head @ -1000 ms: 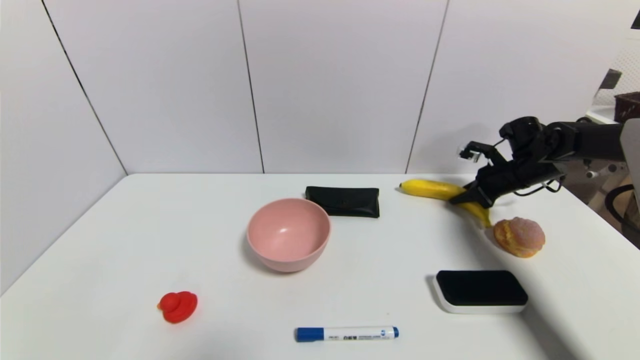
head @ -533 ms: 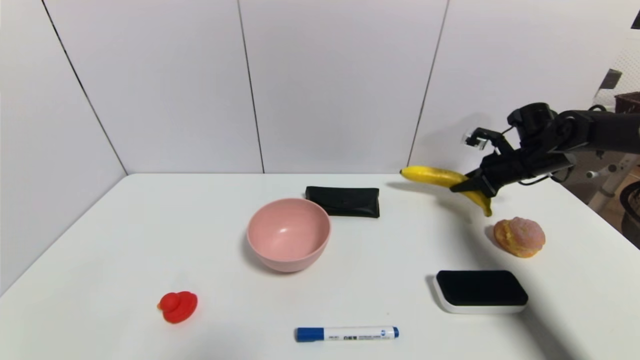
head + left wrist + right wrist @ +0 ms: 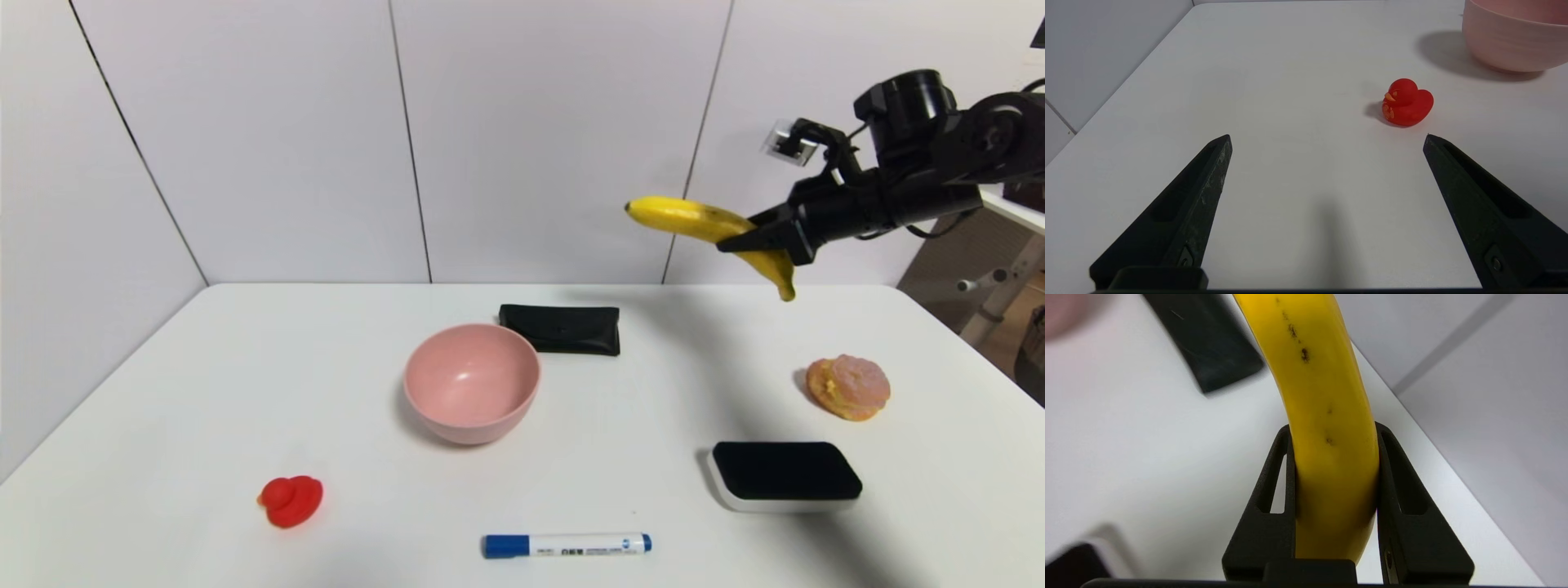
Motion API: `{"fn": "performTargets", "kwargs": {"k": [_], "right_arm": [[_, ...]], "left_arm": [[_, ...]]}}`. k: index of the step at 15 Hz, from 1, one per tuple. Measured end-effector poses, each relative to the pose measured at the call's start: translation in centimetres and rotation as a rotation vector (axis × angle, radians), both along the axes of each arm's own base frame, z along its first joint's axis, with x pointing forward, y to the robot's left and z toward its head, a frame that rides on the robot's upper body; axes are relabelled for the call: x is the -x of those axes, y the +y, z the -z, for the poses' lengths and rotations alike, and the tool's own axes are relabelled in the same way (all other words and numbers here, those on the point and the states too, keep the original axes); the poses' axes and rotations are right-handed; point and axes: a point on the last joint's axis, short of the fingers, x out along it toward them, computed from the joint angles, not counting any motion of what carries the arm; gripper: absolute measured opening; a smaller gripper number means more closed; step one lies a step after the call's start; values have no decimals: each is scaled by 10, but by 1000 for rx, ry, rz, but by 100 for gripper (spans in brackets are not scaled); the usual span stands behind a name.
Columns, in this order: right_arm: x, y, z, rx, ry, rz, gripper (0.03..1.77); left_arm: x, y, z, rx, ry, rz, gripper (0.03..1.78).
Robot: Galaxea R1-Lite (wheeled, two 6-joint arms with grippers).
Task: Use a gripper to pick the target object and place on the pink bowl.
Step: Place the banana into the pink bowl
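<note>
Lifted higher since the earlier frame: banana (image 3: 688, 218), now above the table (image 3: 343, 367), right of and beyond the pink bowl (image 3: 472, 384)
Right gripper (image 3: 755, 237): clamped on the banana, right of the bowl
Black pouch (image 3: 560, 329): just beyond the bowl, to its right
Left gripper (image 3: 1327, 141): fingers apart, nearer than the bowl, to its left

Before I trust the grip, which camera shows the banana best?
The right wrist view: the banana fills its middle, clamped between the right pincer's fingers, though cut off on top. The head view shows it whole but smaller; the left wrist view lacks it.
</note>
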Motion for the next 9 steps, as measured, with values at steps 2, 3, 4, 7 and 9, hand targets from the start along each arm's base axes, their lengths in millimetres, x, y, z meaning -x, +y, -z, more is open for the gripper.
{"fn": "performTargets", "kwargs": {"k": [2, 3, 4, 7, 9], "right_arm": [[15, 37, -15, -37, -5, -68, 54], [23, 56, -21, -47, -7, -114, 54], [30, 73, -24, -51, -9, -158, 54], [48, 118, -17, -41, 23, -285, 54], [55, 141, -2, -15, 71, -339, 54]], "left_arm": [[0, 0, 0, 0, 0, -1, 169], [0, 0, 0, 0, 0, 0, 169], [0, 0, 0, 0, 0, 0, 169], [0, 0, 0, 0, 0, 0, 169], [0, 0, 0, 0, 0, 0, 169]]}}
